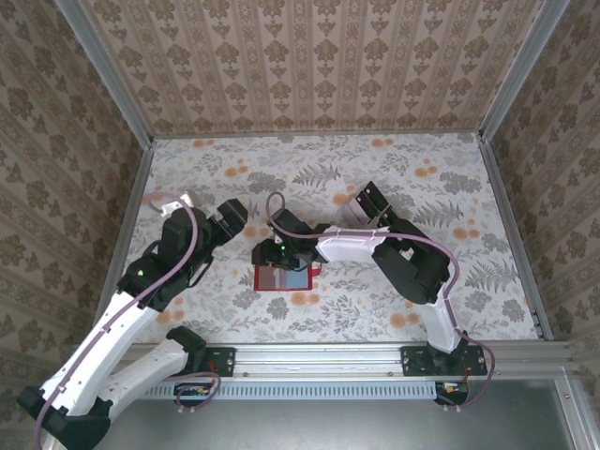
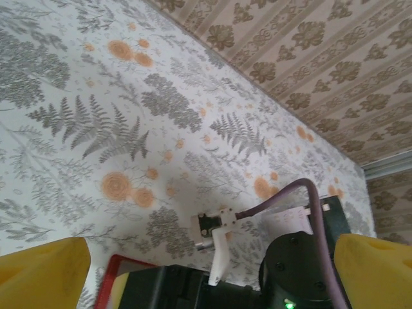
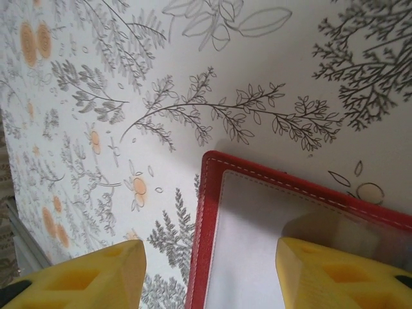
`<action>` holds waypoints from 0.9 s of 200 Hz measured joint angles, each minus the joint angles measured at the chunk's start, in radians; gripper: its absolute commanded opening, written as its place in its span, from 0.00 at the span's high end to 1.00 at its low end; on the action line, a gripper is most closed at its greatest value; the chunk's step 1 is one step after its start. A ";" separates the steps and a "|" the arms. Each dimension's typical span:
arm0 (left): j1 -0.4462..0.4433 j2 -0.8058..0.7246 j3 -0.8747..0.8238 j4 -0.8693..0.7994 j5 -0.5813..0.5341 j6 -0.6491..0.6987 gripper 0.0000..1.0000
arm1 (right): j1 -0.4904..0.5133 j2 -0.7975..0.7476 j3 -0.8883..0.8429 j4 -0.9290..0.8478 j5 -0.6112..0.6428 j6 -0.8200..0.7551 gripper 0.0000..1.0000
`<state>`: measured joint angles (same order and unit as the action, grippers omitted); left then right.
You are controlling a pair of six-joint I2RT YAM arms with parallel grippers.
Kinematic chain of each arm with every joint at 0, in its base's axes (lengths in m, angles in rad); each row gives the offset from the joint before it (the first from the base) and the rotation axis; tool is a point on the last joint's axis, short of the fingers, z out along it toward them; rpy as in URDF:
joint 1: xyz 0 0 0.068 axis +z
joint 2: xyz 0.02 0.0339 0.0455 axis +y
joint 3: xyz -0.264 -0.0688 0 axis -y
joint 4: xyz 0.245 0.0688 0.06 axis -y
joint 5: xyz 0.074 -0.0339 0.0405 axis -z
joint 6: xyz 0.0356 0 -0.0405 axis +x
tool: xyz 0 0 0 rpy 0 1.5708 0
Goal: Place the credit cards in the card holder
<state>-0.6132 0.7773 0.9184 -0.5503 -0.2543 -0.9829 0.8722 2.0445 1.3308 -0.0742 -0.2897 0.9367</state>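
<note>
Evidently the right tool (image 3: 209,248), wide and empty, is hovering over the open wallet (image 1: 286,278) at mid-frame, the left tool (image 1: 231,218) gaping beside it, so next it is likely needing to fetch the cards (image 1: 367,201) lying upper right.

Left hand (image 2: 207,273) spread, right hand (image 3: 212,275) spread

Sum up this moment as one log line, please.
left tool: open, empty | right tool: open, empty, poised over card holder | card holder: lying open on table
</note>
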 measured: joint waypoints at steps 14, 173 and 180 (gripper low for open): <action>0.005 0.037 0.064 -0.019 0.009 -0.035 0.00 | -0.021 -0.062 -0.012 -0.032 0.002 -0.026 0.43; -0.212 0.407 0.611 -0.142 0.019 -0.252 0.00 | -0.350 -0.564 -0.211 -0.644 0.434 -0.508 0.54; -0.217 0.418 0.613 -0.140 0.019 -0.252 0.00 | -0.351 -0.560 -0.216 -0.648 0.439 -0.516 0.55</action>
<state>-0.8307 1.1950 1.5318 -0.6903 -0.2352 -1.2346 0.5213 1.4841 1.1149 -0.7219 0.1493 0.4210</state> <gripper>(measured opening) 0.997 0.466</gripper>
